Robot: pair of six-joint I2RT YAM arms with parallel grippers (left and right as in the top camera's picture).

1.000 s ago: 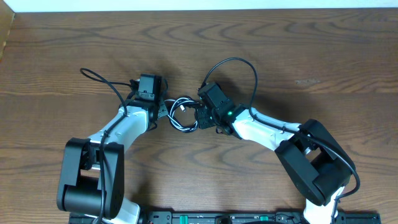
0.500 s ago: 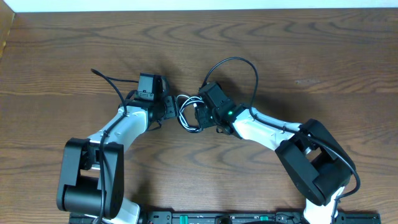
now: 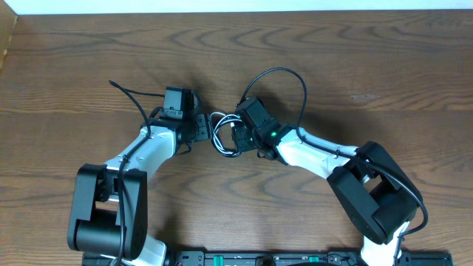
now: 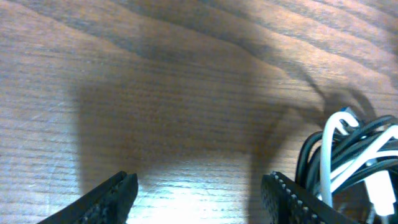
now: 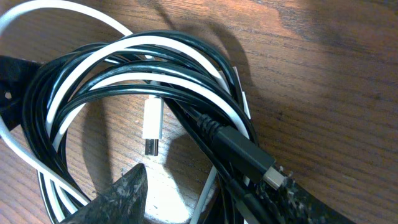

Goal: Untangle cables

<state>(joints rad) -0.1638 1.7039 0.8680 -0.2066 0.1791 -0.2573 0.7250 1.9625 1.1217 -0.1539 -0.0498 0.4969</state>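
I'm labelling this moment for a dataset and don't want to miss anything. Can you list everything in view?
thin black cable with a black plug: one, black, coiled with the white one on the table between the tools
thin white cable with a white plug: one, white, in the same coil
brown wooden table: one, brown, under everything
thick black arm wires: two, black, one loop off each arm
white-and-black left arm: one, left of the coil
white-and-black right arm: one, right of the coil
left tool: one, black, open over bare table beside the coil
right tool: one, black, open, fingers either side of the strands
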